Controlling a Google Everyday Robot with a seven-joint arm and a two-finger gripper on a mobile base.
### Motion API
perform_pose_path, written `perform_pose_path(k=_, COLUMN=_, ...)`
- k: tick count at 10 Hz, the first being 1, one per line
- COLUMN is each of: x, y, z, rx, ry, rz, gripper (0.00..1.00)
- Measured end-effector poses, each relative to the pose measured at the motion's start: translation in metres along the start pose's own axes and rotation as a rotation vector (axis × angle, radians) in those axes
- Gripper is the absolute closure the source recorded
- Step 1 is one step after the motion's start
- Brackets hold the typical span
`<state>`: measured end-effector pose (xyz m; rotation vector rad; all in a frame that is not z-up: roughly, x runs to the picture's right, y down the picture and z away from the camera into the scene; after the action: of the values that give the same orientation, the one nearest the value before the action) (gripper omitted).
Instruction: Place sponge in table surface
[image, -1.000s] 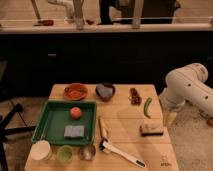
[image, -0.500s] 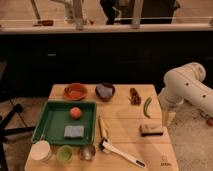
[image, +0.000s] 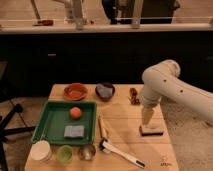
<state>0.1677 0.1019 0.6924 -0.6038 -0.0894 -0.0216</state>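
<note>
The sponge is a flat blue-grey block lying in the green tray at the table's left, just in front of an orange ball. The wooden table carries everything. My gripper hangs at the end of the white arm on the table's right side, pointing down well above a brown block. It is far to the right of the sponge and holds nothing that I can see.
At the back stand an orange bowl, a dark bowl and a small brown item. A white-handled brush and a pale stick lie mid-table. A white cup, a green cup and a metal cup line the front left.
The arm has swung left over the brown block, and it now covers the green item that lay behind the block. The sponge has not moved.
</note>
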Motion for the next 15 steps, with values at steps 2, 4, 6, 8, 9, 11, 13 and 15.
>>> perform_pose_path(k=2, x=-0.044, y=-0.003, z=0.002, rx=0.016, ry=-0.060, rz=0.024, gripper=0.20)
perform_pose_path(k=4, x=-0.074, y=0.003, z=0.006, rx=0.046, ry=-0.139, rz=0.055, gripper=0.20)
perform_pose_path(k=6, x=-0.089, y=0.013, z=0.010, rx=0.066, ry=-0.199, rz=0.068, gripper=0.20)
perform_pose_path(k=8, x=-0.092, y=0.013, z=0.010, rx=0.065, ry=-0.202, rz=0.064, gripper=0.20)
perform_pose_path(k=9, x=-0.092, y=0.013, z=0.010, rx=0.065, ry=-0.202, rz=0.064, gripper=0.20)
perform_pose_path(k=11, x=-0.091, y=0.014, z=0.010, rx=0.065, ry=-0.202, rz=0.065, gripper=0.20)
perform_pose_path(k=13, x=-0.094, y=0.017, z=0.014, rx=0.064, ry=-0.206, rz=0.070, gripper=0.20)
perform_pose_path(k=15, x=-0.117, y=0.022, z=0.032, rx=0.065, ry=-0.216, rz=0.062, gripper=0.20)
